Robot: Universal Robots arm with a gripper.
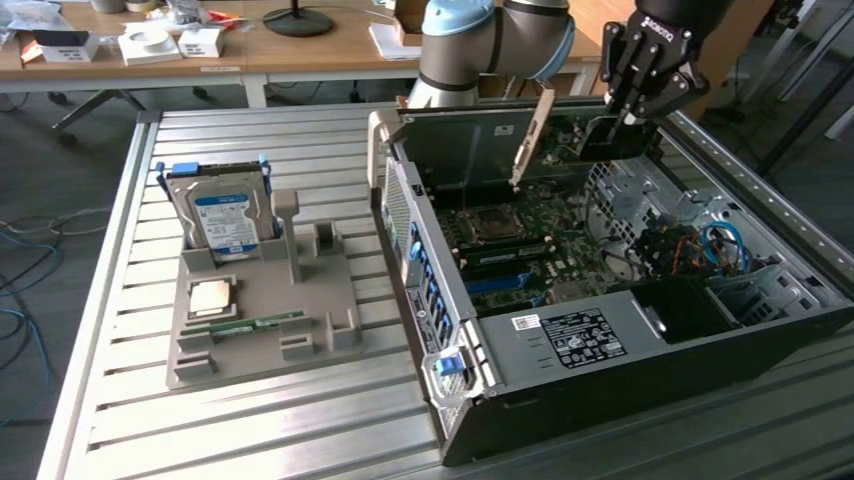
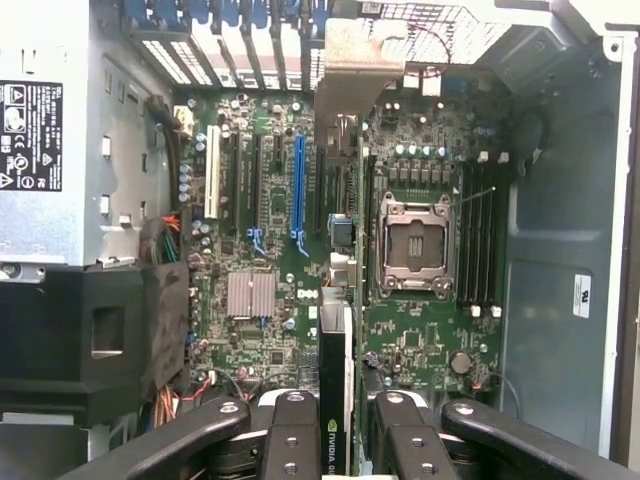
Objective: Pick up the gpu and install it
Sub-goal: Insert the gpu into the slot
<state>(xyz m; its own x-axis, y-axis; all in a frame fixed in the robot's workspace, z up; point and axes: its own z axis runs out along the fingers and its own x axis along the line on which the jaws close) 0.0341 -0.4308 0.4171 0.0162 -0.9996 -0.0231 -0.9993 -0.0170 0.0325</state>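
Nearest my wrist camera, the claw [image 2: 335,425] is closed partway, its 2 black fingers [image 2: 290,435] pinching the gpu [image 2: 335,365] between them. I see the card edge-on, a thin dark strip with a green logo on it, running away from the lens to its silver bracket [image 2: 352,75]. Below it lies the motherboard [image 2: 270,330], and the card lines up between the long blue slot [image 2: 298,190] and the empty processor socket [image 2: 415,245].

From the exterior view, the claw [image 1: 625,125] hangs over the far end of the open computer case [image 1: 561,345], toward that view's right. It grips the gpu [image 1: 601,140] upright, and the bracket [image 1: 534,135] slants down toward the board. The card's lower edge touches no slot.

Well apart, on the exterior view's left, a grey tray [image 1: 320,340] sits on the slatted metal table [image 1: 120,300], holding 1 hard drive [image 1: 224,220] standing up and 1 green memory stick [image 1: 247,325] standing on its long edge.
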